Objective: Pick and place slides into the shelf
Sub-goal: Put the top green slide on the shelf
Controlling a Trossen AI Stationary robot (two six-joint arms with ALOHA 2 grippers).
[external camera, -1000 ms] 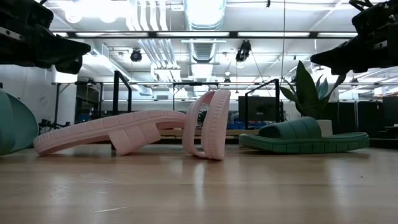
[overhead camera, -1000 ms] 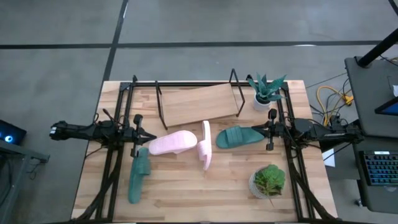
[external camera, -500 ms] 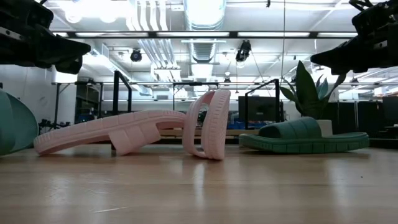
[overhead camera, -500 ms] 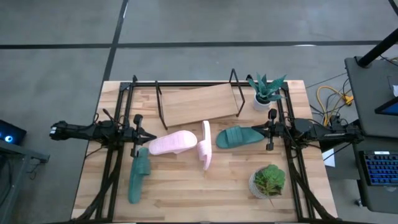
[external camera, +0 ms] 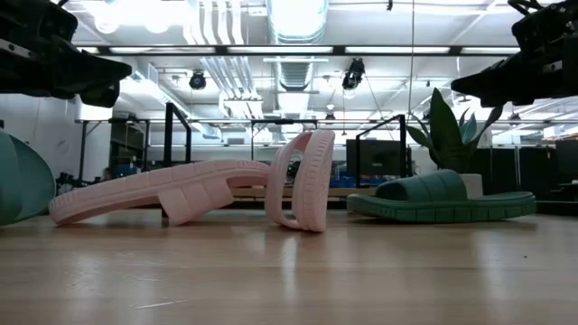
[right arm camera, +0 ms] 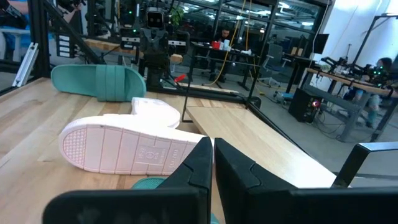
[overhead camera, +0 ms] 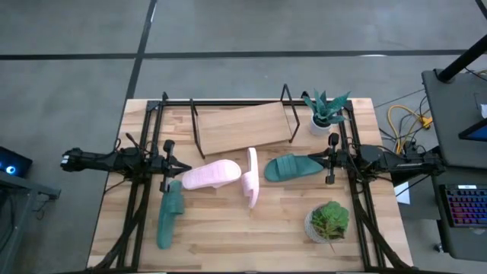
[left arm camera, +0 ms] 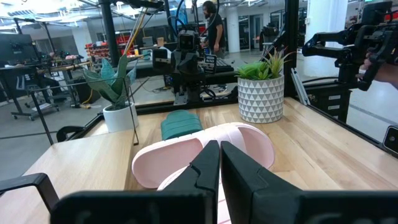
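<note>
the shelf (overhead camera: pixel 242 126), a wire frame with a bare slanted wooden board, stands at the tabletop's far edge; four rubbery slides (overhead camera: pixel 214 175) lie mid-table; left gripper (overhead camera: pixel 183 167) and right gripper (overhead camera: pixel 310 159) clenched, empty

Both arms are dark, near-black, built of slim jointed segments with matte housings. The left arm (overhead camera: pixel 106 160) ends outward in a dark cap, and thin black cables loop beside its middle joints. The right arm (overhead camera: pixel 396 160) has the same blocky black links and cable runs. Each gripper carries two angular black fingers (left arm camera: pixel 208 163) with flat, tapering, faceted faces; the right pair (right arm camera: pixel 208 163) looks identical.
</note>
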